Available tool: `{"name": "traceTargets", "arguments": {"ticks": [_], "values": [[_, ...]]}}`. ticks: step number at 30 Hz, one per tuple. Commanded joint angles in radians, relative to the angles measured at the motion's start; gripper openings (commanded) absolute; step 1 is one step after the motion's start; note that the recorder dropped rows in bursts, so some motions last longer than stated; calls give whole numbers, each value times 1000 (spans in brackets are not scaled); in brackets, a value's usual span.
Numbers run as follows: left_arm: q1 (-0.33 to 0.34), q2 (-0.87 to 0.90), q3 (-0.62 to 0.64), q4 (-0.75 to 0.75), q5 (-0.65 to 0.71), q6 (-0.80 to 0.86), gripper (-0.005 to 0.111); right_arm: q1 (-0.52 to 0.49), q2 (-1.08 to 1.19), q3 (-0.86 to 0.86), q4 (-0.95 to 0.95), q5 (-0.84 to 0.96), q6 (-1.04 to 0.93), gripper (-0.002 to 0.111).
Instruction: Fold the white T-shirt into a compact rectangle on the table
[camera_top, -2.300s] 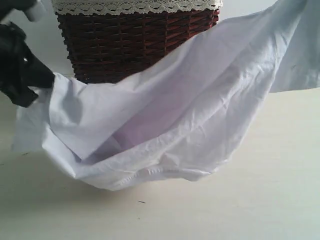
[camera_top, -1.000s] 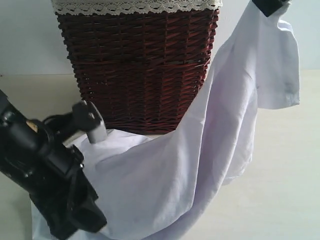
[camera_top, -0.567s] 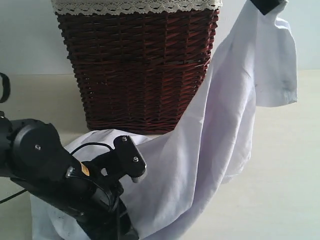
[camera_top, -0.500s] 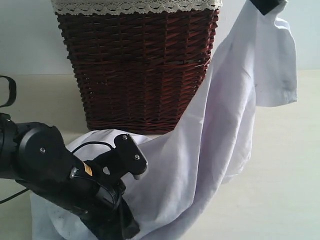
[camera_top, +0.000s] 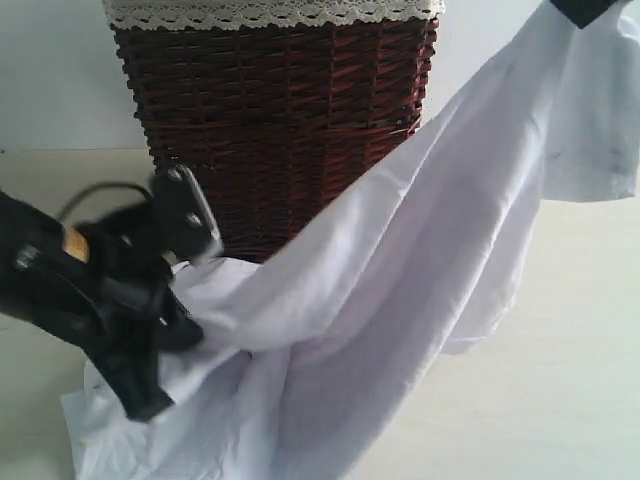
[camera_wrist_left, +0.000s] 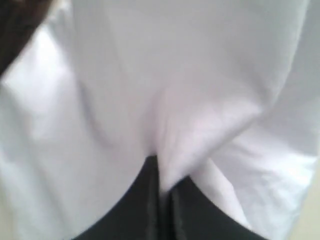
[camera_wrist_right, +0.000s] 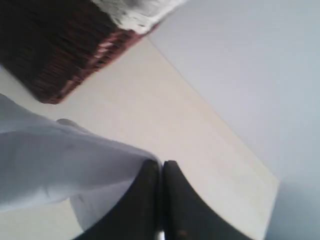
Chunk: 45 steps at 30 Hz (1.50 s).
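Observation:
The white T-shirt (camera_top: 400, 260) hangs stretched between my two grippers, from low at the left up to the top right corner, with its lower edge bunched on the table (camera_top: 560, 400). My left gripper (camera_top: 185, 325) is blurred in the exterior view. The left wrist view shows the left gripper (camera_wrist_left: 162, 172) shut on a pinched fold of the white T-shirt (camera_wrist_left: 190, 75). Only the tip of my right gripper (camera_top: 580, 8) shows at the top edge. In the right wrist view the right gripper (camera_wrist_right: 161, 165) is shut on an edge of the white T-shirt (camera_wrist_right: 60, 160), high above the table (camera_wrist_right: 165, 110).
A dark wicker basket (camera_top: 280, 130) with a lace-trimmed liner (camera_top: 270, 12) stands at the back, right behind the shirt and close to my left arm. The dark wicker basket (camera_wrist_right: 50, 45) also shows in the right wrist view. A pale wall (camera_wrist_right: 250, 60) rises behind the table.
My left gripper has closed on the cloth and lifted up and to the left, pulling the shirt tauter. The right gripper has shifted slightly right, still holding the shirt.

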<state>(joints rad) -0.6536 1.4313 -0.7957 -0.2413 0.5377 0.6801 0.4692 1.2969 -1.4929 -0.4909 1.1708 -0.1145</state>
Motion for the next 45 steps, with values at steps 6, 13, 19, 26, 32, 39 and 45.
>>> {"name": "traceTargets", "arguments": {"ticks": [6,13,19,26,32,39,45], "values": [[398,-387,-216,114,117,55,0,-5,6,-9,-210,-26,114,0],[405,-334,-386,105,38,44,0,-5,28,-50,-464,-110,224,0],[375,-332,-440,112,57,47,0,-5,-34,-151,-465,-113,246,0],[363,-524,-431,41,562,14,0,-6,-197,-116,108,50,35,0],[202,-550,-28,9,683,-57,0,-6,-292,267,419,50,-15,0],[45,-571,212,48,683,-134,5,-4,-356,649,473,50,-15,2],[36,-571,189,61,681,-161,73,-4,-356,666,461,50,-23,51]]}}
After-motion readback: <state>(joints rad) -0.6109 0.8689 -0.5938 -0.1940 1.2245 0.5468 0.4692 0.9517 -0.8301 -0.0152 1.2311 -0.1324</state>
